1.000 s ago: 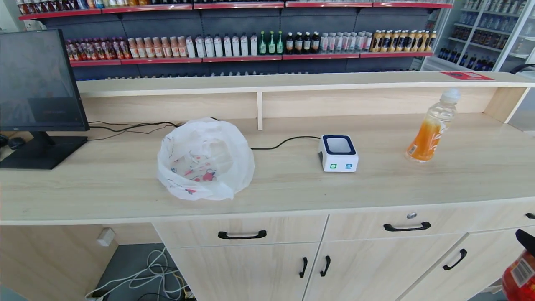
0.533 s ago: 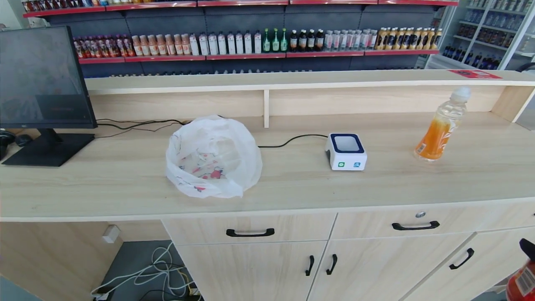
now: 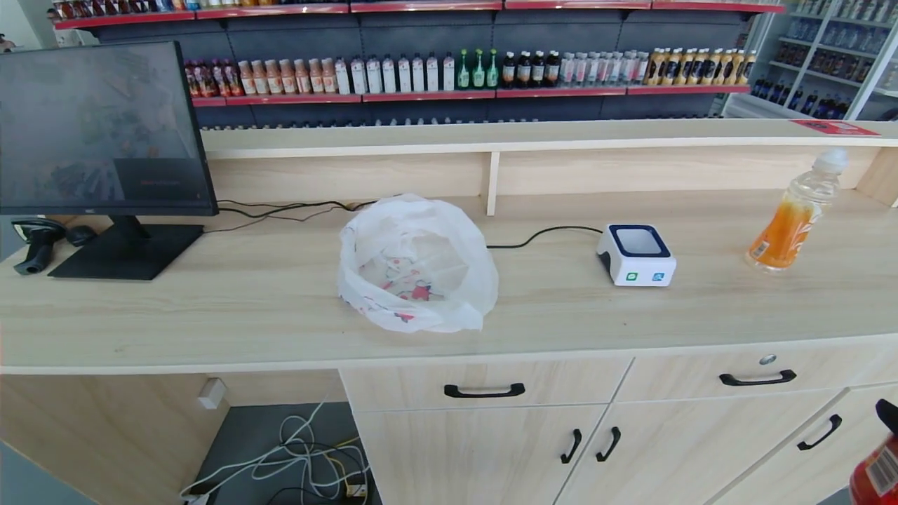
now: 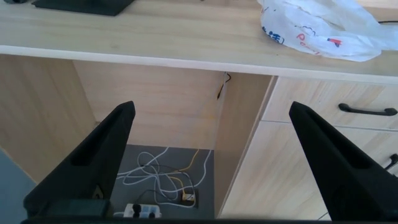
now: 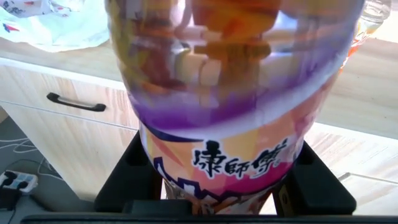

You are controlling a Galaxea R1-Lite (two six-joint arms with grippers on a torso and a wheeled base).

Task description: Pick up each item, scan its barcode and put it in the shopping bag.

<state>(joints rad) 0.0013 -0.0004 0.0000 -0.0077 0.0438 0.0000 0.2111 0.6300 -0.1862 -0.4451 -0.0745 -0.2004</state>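
A white shopping bag [image 3: 417, 263] with red print sits open on the wooden counter [image 3: 210, 308]. To its right stands a small white barcode scanner [image 3: 635, 254] with a dark window on top. An orange drink bottle [image 3: 793, 214] stands upright at the far right. My right gripper [image 5: 221, 171] is below counter height at the right, shut on a round pack [image 3: 875, 473] with a purple and orange label and a barcode. My left gripper [image 4: 211, 155] is open and holds nothing, low in front of the counter's open recess.
A monitor [image 3: 98, 133] stands at the counter's left end, with a handheld scanner [image 3: 35, 242] beside it. A raised shelf [image 3: 491, 133] runs along the back. Drawers and cupboard doors [image 3: 484, 390] are below. Cables [image 3: 295, 456] lie on the floor.
The whole head picture has shifted to the right, so the camera has turned left. The bag, scanner and bottle keep their places on the counter.
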